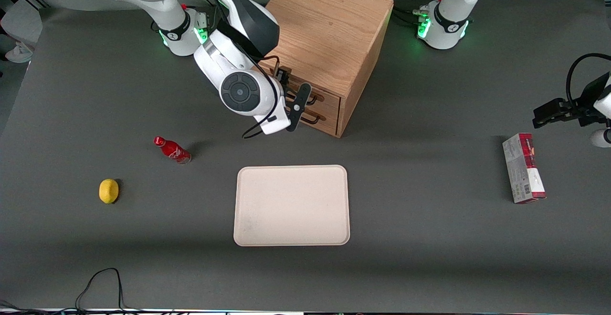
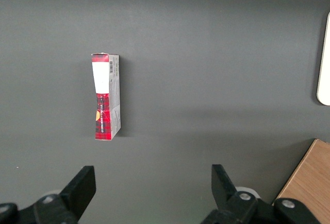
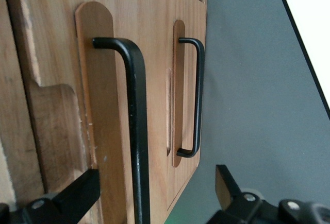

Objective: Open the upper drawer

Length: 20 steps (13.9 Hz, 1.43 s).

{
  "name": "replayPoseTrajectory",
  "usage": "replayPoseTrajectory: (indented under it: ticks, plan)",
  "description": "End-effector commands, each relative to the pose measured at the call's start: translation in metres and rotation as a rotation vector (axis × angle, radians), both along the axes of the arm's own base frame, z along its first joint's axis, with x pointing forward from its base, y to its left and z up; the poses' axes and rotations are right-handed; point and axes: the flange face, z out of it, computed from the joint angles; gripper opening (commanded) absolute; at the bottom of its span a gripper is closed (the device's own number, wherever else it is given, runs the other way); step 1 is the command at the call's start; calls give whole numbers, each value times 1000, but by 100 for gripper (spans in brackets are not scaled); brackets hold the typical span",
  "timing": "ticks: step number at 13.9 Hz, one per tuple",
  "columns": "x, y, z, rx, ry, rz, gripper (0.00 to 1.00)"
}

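We read the front view from the working arm's end across. One lemon (image 1: pixel 109 191) lies on the table (image 1: pixel 429 267), one red bottle (image 1: pixel 172 150) lies a little farther from the camera, both well apart from the cabinet (image 1: pixel 329 43), so neither matters for the pull. The gripper (image 1: pixel 296 110) sits right in front of the cabinet's drawer faces, fingers spread open. In the right wrist view the gripper (image 3: pixel 154 193) straddles the nearer black bar: the upper drawer handle (image 3: pixel 135 131) runs between the two fingertips, not yet pinched. We judge it is placed so that a squeeze catches the bar and a pull draws the box out. The upper drawer (image 1: pixel 312 96) is shut, flush with the front, above the lower drawer (image 1: pixel 319 116), whose matching handle (image 3: pixel 196 95) is untouched.

One beige tray (image 1: pixel 291 205) lies nearer the camera than the cabinet, bare. One red-and-white box (image 1: pixel 523 168) lies toward the parked arm's end.

Count: two drawers, two handles, one tray, one bottle, one lemon, one box.
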Motion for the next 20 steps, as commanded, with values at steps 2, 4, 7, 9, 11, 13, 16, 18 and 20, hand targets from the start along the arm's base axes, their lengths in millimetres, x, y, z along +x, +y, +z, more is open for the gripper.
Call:
replayPoseTrajectory:
  ticks: [2,4,7,9,11,13,16,18,20]
  plan:
    - [4,10,-13,37,-7,0,100]
    - [7,11,-17,40,-12,-6,100]
    - [11,11,-22,42,-25,-12,100]
    - [13,11,-26,40,-26,-14,100]
    - [17,8,-30,39,-27,-22,100]
    - [18,7,-36,36,-24,-25,100]
    - [19,6,-37,35,-26,-26,100]
    - [19,5,-37,34,-25,-26,100]
    - [20,5,-36,35,-26,-28,100]
